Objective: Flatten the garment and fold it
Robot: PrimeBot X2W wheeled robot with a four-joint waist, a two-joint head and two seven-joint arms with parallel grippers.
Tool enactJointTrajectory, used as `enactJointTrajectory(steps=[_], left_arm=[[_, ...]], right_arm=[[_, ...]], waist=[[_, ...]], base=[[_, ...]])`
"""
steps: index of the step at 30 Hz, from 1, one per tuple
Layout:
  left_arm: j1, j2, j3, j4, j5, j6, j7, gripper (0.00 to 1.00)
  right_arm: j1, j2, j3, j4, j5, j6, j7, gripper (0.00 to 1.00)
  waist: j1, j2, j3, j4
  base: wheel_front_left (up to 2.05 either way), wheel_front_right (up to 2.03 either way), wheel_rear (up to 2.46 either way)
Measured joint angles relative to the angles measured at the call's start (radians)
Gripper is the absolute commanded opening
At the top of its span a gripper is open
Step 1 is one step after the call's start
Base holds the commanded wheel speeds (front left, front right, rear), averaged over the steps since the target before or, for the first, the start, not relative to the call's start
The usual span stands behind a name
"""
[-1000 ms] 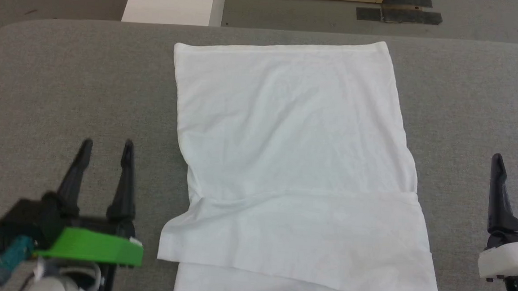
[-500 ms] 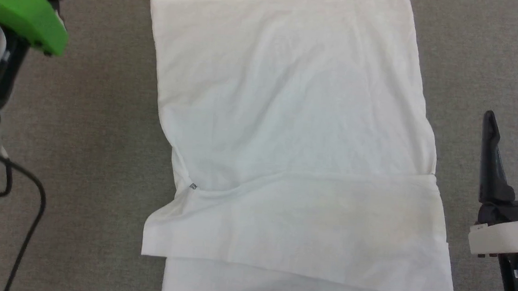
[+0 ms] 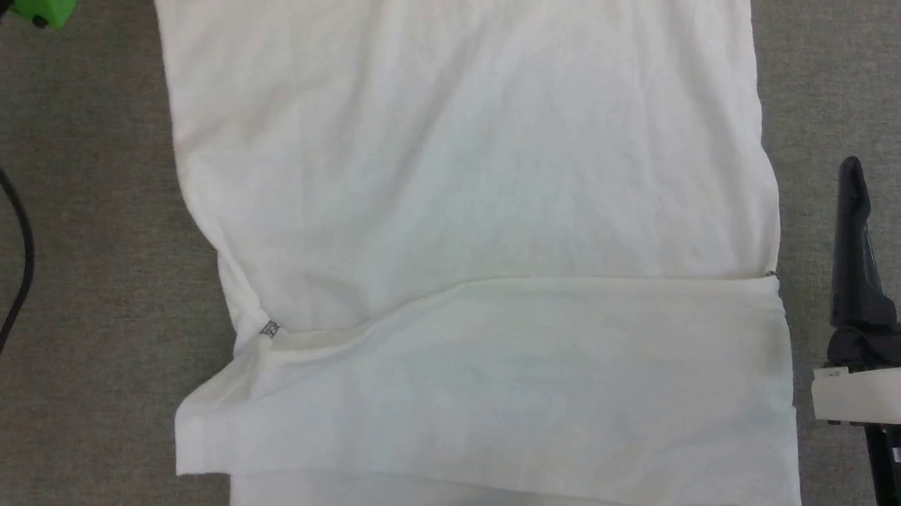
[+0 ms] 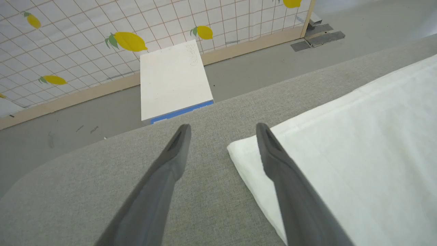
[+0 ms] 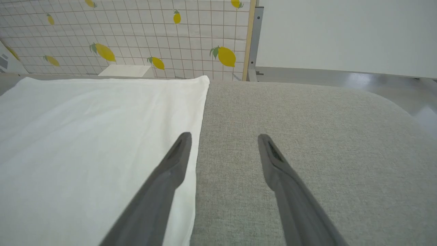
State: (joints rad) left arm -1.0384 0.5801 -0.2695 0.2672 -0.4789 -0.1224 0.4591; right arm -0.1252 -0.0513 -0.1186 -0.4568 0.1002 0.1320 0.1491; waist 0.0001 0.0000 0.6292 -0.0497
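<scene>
One grey cloth table (image 3: 90, 262) bears the garment (image 3: 469, 207) before a lemon-printed wall (image 4: 85, 20).

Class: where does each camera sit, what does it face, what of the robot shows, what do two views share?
Head view: head, down onto the garment; right end effector at right.
Left wrist view: left wrist, along the open left end effector toward a white box.
Right wrist view: right wrist, along the open right end effector beside the garment.
Shared: lemon-patterned wall in both wrist views.

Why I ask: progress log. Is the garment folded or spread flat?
Partly folded: the garment lies flat on the table, with one layer doubled over its near end.
</scene>
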Motion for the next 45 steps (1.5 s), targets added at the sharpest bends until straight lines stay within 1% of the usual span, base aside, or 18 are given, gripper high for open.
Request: enactJointTrajectory(steps=[3, 9, 10, 11, 12, 15, 20, 24, 25, 27, 30, 31, 33, 35, 37, 38, 40, 45], left_arm=[[0.001, 0.006, -0.002, 0.037, -0.037, 0.0, 0.045, 1.0], [0.002, 0.028, 0.003, 0.065, -0.05, 0.008, 0.069, 1.0], [0.002, 0.03, 0.004, 0.072, -0.051, 0.01, 0.079, 0.96], [0.004, 0.031, 0.003, 0.078, -0.056, 0.01, 0.092, 0.33], [0.008, 0.031, 0.0, 0.083, -0.067, 0.01, 0.114, 0.0], [0.011, 0.041, -0.003, 0.067, -0.103, 0.009, 0.162, 0.0], [0.043, 0.042, 0.002, 0.052, -0.105, 0.022, 0.119, 0.0], [0.082, 0.035, -0.001, 0.055, -0.103, 0.03, 0.085, 0.0], [0.091, 0.03, -0.003, 0.057, -0.103, 0.031, 0.083, 0.0], [0.102, 0.022, -0.01, 0.06, -0.103, 0.031, 0.079, 0.0], [0.111, 0.013, -0.019, 0.063, -0.105, 0.031, 0.075, 0.0], [0.112, 0.012, -0.02, 0.063, -0.105, 0.031, 0.071, 0.0], [0.112, 0.009, -0.024, 0.06, -0.105, 0.031, 0.068, 0.0], [0.111, 0.003, -0.026, 0.056, -0.105, 0.035, 0.066, 0.0], [0.105, -0.007, -0.034, 0.049, -0.103, 0.036, 0.059, 0.0], [0.103, -0.011, -0.035, 0.047, -0.103, 0.036, 0.058, 0.0], [0.089, -0.026, -0.042, 0.043, -0.103, 0.037, 0.056, 0.0], [0.054, -0.062, -0.072, 0.042, -0.098, 0.037, 0.041, 0.0]], right_arm=[[-0.003, 0.0, 0.002, 0.009, 0.011, 0.0, -0.003, 1.0], [-0.004, 0.0, -0.006, 0.022, 0.023, 0.0, -0.01, 1.0], [-0.004, 0.0, -0.007, 0.023, 0.025, 0.0, -0.011, 1.0], [-0.005, 0.0, -0.009, 0.024, 0.025, 0.0, -0.012, 1.0], [-0.006, 0.0, -0.011, 0.025, 0.025, 0.0, -0.014, 1.0], [-0.009, 0.0, -0.017, 0.026, 0.026, 0.0, -0.014, 1.0], [-0.048, 0.0, -0.021, 0.009, 0.032, 0.0, 0.008, 1.0], [-0.175, -0.005, -0.026, -0.061, 0.013, 0.0, 0.096, 1.0], [-0.23, -0.016, -0.029, -0.076, 0.017, 0.0, 0.133, 1.0], [-0.351, -0.072, -0.023, -0.094, 0.027, 0.0, 0.215, 1.0], [-0.556, -0.145, -0.004, -0.072, 0.059, 0.0, 0.328, 1.0], [-0.617, -0.164, 0.006, -0.049, 0.069, 0.0, 0.36, 1.0], [-0.764, -0.179, 0.018, 0.042, 0.098, 0.0, 0.438, 1.0], [-0.876, -0.181, 0.025, 0.15, 0.107, 0.0, 0.505, 1.0], [-0.982, -0.178, 0.026, 0.271, 0.095, 0.0, 0.553, 1.0], [-1.009, -0.178, 0.028, 0.306, 0.083, 0.0, 0.563, 1.0], [-1.09, -0.156, 0.023, 0.434, 0.04, 0.0, 0.585, 1.0], [-1.155, -0.071, -0.011, 0.656, -0.049, 0.0, 0.687, 1.0]], waist=[[0.0001, 0.0, 0.028, -0.023], [0.0001, 0.0, 0.069, -0.066], [0.0, 0.0, 0.074, -0.072], [0.0001, 0.0, 0.078, -0.077], [0.0001, 0.0, 0.083, -0.082], [0.0001, 0.0, 0.09, -0.094], [0.0001, 0.0, 0.076, -0.097], [0.0, 0.0, 0.049, -0.095], [0.0, 0.0, 0.041, -0.093], [0.0, 0.0, 0.026, -0.089], [0.0, 0.0, 0.009, -0.077], [0.0, 0.0, 0.006, -0.072], [0.0, 0.0, 0.002, -0.059], [0.0, 0.0, 0.003, -0.046], [0.0, 0.0, 0.009, -0.032], [-0.0001, 0.0, 0.011, -0.028], [0.0, 0.0, 0.024, -0.014], [0.0, 0.0, 0.055, 0.018]], base=[[0.0, 0.0, 0.0], [0.0, 0.0, 0.0], [0.0, 0.0, 0.0], [0.0, 0.0, 0.0], [0.0, 0.0, 0.0], [0.0, 0.0, 0.0], [0.0, 0.0, 0.0], [0.0, 0.0, 0.0], [0.0, 0.0, 0.0], [0.0, 0.0, 0.0], [0.0, 0.0, 0.0], [0.0, 0.0, 0.0], [0.0, 0.0, 0.0], [0.0, 0.0, 0.0], [0.0, 0.0, 0.0], [0.0, 0.0, 0.0], [0.0, 0.0, 0.0], [0.0, 0.0, 0.0]])
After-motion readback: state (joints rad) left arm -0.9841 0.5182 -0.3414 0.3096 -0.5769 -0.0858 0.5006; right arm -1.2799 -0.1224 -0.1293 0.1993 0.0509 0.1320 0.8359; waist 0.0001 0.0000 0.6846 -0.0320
